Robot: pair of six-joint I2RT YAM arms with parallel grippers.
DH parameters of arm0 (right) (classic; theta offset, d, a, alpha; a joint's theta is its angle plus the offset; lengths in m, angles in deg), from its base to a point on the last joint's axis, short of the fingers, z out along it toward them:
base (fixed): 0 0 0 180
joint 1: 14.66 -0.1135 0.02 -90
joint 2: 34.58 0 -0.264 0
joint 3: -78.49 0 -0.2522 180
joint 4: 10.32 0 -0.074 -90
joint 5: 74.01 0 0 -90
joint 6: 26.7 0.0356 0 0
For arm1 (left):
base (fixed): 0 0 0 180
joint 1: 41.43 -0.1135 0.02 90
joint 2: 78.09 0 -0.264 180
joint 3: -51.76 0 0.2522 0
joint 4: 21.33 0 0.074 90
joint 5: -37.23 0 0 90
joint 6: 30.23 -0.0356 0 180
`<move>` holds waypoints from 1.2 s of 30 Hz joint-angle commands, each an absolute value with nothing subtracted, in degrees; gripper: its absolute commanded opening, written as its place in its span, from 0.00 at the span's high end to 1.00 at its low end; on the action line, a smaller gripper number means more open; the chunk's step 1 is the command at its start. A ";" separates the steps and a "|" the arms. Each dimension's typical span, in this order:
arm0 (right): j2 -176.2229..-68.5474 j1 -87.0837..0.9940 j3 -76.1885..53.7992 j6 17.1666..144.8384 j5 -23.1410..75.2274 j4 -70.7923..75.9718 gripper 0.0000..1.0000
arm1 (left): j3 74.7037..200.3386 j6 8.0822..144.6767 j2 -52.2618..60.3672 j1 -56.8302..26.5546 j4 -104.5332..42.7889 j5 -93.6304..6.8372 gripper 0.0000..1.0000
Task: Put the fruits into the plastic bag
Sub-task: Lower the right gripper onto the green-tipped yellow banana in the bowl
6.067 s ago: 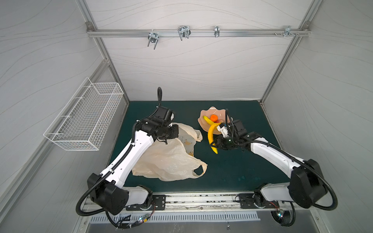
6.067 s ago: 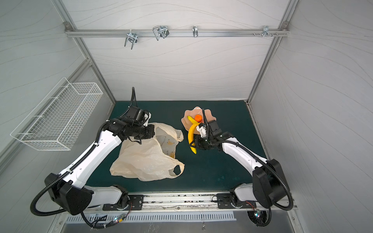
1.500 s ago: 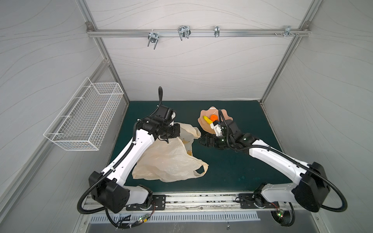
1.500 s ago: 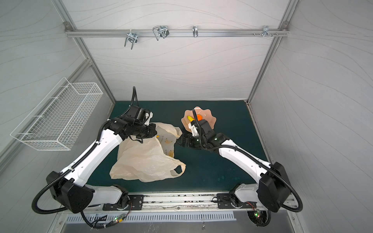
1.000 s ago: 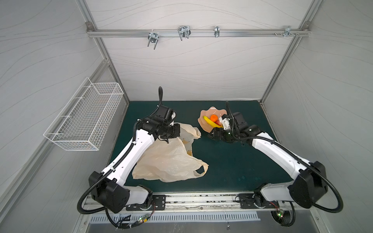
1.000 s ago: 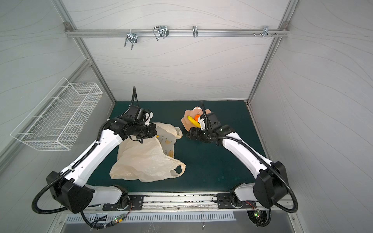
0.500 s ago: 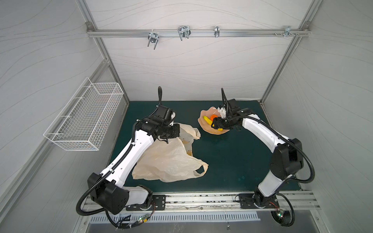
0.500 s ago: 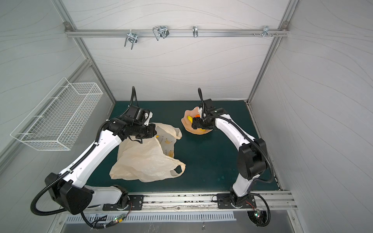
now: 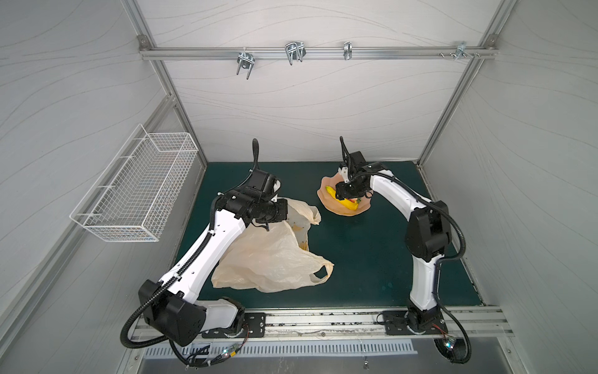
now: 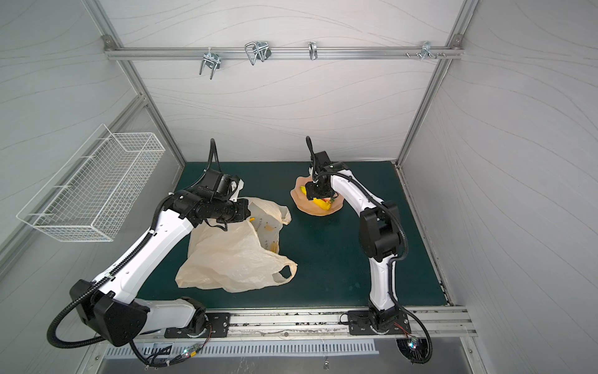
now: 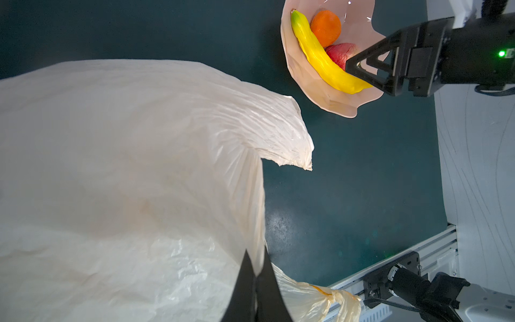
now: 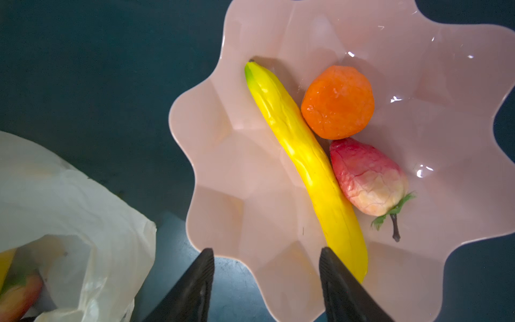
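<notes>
Banana (image 12: 303,167), orange (image 12: 337,101) and strawberry (image 12: 367,181) lie touching one another in the bowl (image 12: 418,111), just right of centre on the bench (image 9: 372,259) in both top views. My right gripper (image 12: 266,251) hangs over the bowl's rim, jaws apart and empty, one jaw above the banana's tip.

Risks, as I judge them: closing this near the tip could squirt the banana out, or pinch the rim and tip the bowl. The nudged orange could roll.

The bag (image 9: 268,255) lies left of centre, with some fruit (image 12: 16,290) inside. My left gripper (image 11: 255,259) is clamped on its edge, holding the mouth up. The thin film may slip free, and the mouth would then collapse.
</notes>
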State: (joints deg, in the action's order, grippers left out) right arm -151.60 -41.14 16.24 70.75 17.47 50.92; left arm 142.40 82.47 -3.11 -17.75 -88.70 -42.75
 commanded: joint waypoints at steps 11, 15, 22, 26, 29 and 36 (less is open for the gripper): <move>-159.93 -40.85 21.19 67.43 13.56 54.50 0.42 | 143.48 81.48 -4.26 -17.78 -89.92 -43.57 1.00; -161.81 -40.78 22.46 67.26 12.57 54.68 0.42 | 143.82 81.24 -4.17 -17.78 -90.46 -43.63 1.00; -164.72 -40.84 24.73 67.52 12.48 55.17 0.43 | 143.83 81.22 -4.29 -17.78 -90.99 -43.98 1.00; -166.23 -40.78 26.03 67.76 12.33 55.38 0.43 | 143.83 81.14 -4.50 -17.78 -91.25 -44.12 1.00; -167.24 -40.76 26.72 67.86 12.41 55.56 0.45 | 143.92 81.13 -4.61 -17.78 -91.43 -44.26 1.00; -168.38 -40.77 27.49 68.14 11.68 55.67 0.48 | 143.93 81.13 -4.88 -17.77 -91.78 -44.44 1.00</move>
